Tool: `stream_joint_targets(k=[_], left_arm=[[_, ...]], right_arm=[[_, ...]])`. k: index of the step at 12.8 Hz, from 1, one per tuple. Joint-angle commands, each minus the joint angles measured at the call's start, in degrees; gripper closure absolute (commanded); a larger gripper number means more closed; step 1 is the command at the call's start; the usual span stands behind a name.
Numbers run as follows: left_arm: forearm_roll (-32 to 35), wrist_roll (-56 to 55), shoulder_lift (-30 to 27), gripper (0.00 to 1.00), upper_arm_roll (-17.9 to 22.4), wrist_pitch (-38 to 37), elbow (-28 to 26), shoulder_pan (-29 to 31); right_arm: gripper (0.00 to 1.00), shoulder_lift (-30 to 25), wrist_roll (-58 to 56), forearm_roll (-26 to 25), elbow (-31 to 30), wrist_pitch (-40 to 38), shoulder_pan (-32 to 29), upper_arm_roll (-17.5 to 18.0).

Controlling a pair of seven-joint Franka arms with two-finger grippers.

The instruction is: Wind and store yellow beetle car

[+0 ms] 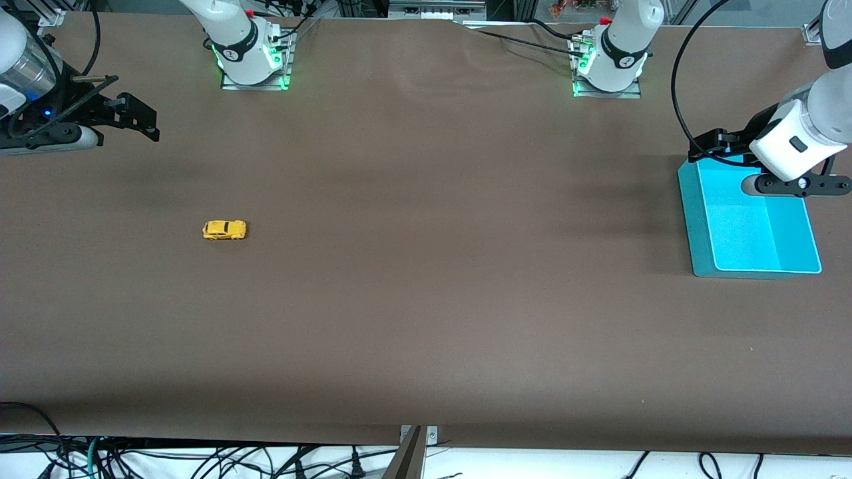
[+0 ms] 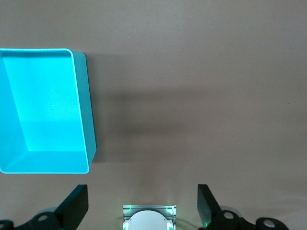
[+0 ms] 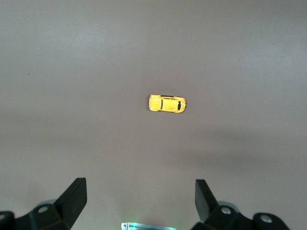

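Note:
The yellow beetle car (image 1: 225, 229) stands on its wheels on the brown table, toward the right arm's end. It also shows in the right wrist view (image 3: 167, 103). My right gripper (image 1: 142, 120) is open and empty, up in the air above the table at the right arm's end, apart from the car; its fingers (image 3: 76, 196) frame bare table in the right wrist view. My left gripper (image 1: 700, 148) is open and empty, over the edge of a cyan bin (image 1: 692, 219). The bin is empty in the left wrist view (image 2: 88, 120).
The two arm bases (image 1: 253, 56) (image 1: 609, 66) stand along the table edge farthest from the front camera. Cables hang below the table edge nearest to the front camera. Brown table surface (image 1: 452, 266) lies between the car and the bin.

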Motion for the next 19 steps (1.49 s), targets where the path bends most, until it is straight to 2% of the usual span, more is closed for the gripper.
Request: stream_joint_targets(k=[1,12,15,19], left_arm=[[0.4,0.5,0.3,0.00,0.0,-0.3,0.8,0.1],[0.4,0.4,0.3,0.00,0.0,-0.3,0.8,0.1],[0.4,0.3,0.4,0.00,0.0,-0.3,0.9,0.1],[0.4,0.3,0.4,0.00,0.0,-0.3,0.9,0.0]], right_arm=[[0.00,-0.6,0.9,-0.2,0.0,-0.8,0.5,-0.3],[0.00,-0.5,-0.5,-0.2,-2.0,-0.4,0.5,-0.3],[0.00,-0.5,-5.4,-0.2,-6.3,4.2,0.5,-0.3],[0.00,-0.3,-20.4,-0.2,-14.9,12.6,0.5,-0.3]])
